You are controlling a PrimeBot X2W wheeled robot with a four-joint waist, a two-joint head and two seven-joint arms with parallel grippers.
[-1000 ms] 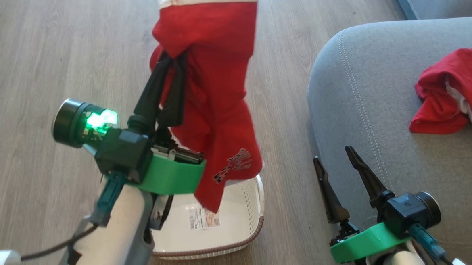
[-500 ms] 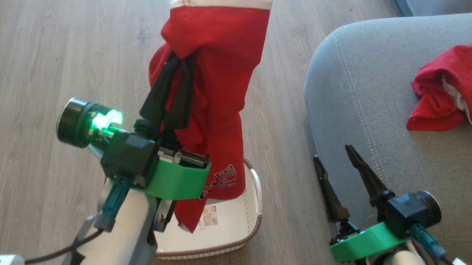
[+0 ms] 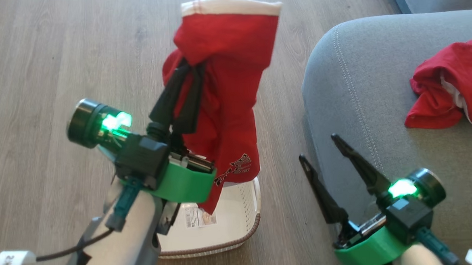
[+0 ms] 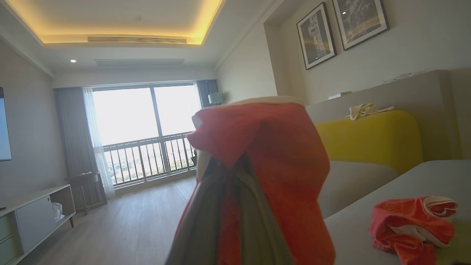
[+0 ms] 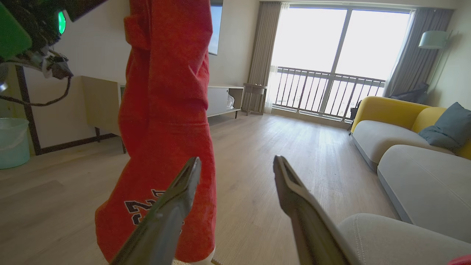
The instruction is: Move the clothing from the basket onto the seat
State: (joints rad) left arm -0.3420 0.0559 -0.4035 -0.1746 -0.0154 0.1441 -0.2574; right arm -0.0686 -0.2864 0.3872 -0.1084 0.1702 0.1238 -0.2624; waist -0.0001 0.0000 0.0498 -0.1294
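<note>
Here your left hand [image 3: 189, 67], clamped on the red garment [image 3: 226, 87], has carried it nearer the seat [image 3: 362, 115]; your right hand [image 3: 317, 146], spread wide, holds nothing.

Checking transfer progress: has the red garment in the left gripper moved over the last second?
Yes. The red garment has shifted right, toward the seat; the gap between them is narrower.

The red garment [image 5: 165, 110] bears a dark number starting with 2; the label sticker [image 3: 200, 218] is unreadable.
</note>
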